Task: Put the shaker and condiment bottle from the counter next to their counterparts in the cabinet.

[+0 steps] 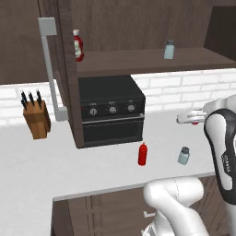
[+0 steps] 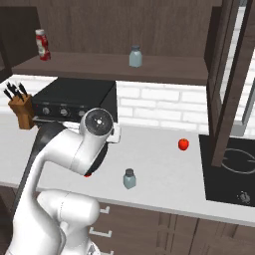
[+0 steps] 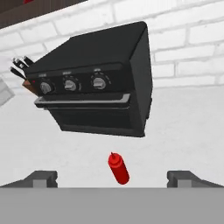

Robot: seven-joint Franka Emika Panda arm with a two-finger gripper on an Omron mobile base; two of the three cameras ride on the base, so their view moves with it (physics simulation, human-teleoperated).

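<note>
Left base view: nothing moved yet. Condiment bottle (image 1: pixel 143 154) and shaker (image 1: pixel 184 156) standing on the table (image 1: pixel 41 161), apart, near its front edge; counterparts, red bottle (image 1: pixel 78 45) and pale shaker (image 1: pixel 169 49), up on the cabinet (image 1: pixel 138 60) shelf with bare room beside each.

Right base view: shaker (image 2: pixel 129 179) well clear of the tomato (image 2: pixel 183 144); shelf open above the toaster oven (image 2: pixel 74 102).

Hand view: pincer (image 3: pixel 113 178) spread wide, empty, aimed at the condiment bottle (image 3: pixel 118 168), oven close behind.
</note>
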